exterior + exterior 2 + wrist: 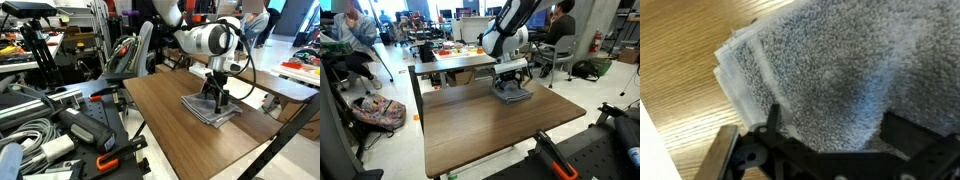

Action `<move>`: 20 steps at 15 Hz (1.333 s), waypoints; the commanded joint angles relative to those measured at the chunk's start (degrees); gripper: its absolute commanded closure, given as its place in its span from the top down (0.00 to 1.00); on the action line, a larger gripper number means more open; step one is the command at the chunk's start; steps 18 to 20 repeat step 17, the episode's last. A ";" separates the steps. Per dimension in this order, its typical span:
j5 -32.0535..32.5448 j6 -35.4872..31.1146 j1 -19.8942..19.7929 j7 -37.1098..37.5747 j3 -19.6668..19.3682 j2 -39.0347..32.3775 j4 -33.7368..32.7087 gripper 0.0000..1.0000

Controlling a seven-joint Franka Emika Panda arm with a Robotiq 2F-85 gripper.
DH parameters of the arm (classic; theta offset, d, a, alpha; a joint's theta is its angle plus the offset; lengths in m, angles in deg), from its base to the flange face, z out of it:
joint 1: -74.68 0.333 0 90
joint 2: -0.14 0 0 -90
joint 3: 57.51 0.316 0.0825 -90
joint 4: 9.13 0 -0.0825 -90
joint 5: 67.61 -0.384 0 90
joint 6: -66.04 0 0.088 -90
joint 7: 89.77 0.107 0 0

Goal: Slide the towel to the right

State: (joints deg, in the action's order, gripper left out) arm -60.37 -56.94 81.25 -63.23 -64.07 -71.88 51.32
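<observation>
The towel is a small grey folded cloth lying flat on the wooden table, near its far edge in an exterior view. My gripper stands straight down on the towel's middle and touches it in both exterior views. In the wrist view the towel fills most of the picture, with its layered edges at the left. My gripper's two fingers are spread apart with the cloth between them. The fingertips press into the towel.
The table's bare wood stretches toward the near side. Cables, tripods and black equipment crowd one side of the table. A second table with clutter stands just behind the far edge. A person sits nearby.
</observation>
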 commanded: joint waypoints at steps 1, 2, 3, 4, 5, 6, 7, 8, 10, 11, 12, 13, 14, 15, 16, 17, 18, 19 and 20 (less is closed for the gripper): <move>-1.35 1.07 -3.68 -0.29 -0.05 0.84 0.64 1.00; -1.27 0.31 -4.46 0.05 -0.04 1.00 0.98 1.00; -1.17 0.26 -5.14 0.08 0.05 1.21 0.94 1.00; -1.16 -0.20 -5.56 0.06 0.33 2.67 2.63 1.00; -1.04 -1.07 -5.77 -0.08 0.55 4.22 4.40 1.00; -0.85 -2.16 -5.81 -0.36 0.70 6.13 6.57 1.00; -0.65 -2.47 -5.65 -0.63 0.76 8.30 8.84 1.00; -0.31 -1.26 -5.28 -1.20 0.78 11.16 11.97 1.00; 0.50 -2.30 -5.05 -2.93 1.10 16.15 17.31 1.00; -0.55 -2.54 -4.20 -4.75 0.08 18.13 19.35 1.00; -0.39 -3.41 -4.18 -6.21 0.31 20.49 21.86 1.00; -0.29 -4.84 -4.16 -7.42 0.51 22.66 24.26 1.00; 0.52 -5.51 -3.74 -9.10 0.42 24.75 26.80 1.00; -0.57 -2.16 -3.80 -6.54 -0.28 18.25 17.90 1.00; -0.55 -2.25 -3.72 -6.86 -0.25 19.71 19.29 1.00; -0.54 -2.18 -3.71 -6.84 -0.26 19.81 19.23 1.00; -0.54 -2.18 -3.71 -6.84 -0.26 19.81 19.23 1.00; -0.54 -2.18 -3.71 -6.84 -0.26 19.81 19.23 1.00; -0.54 -2.18 -3.71 -6.84 -0.26 19.81 19.23 1.00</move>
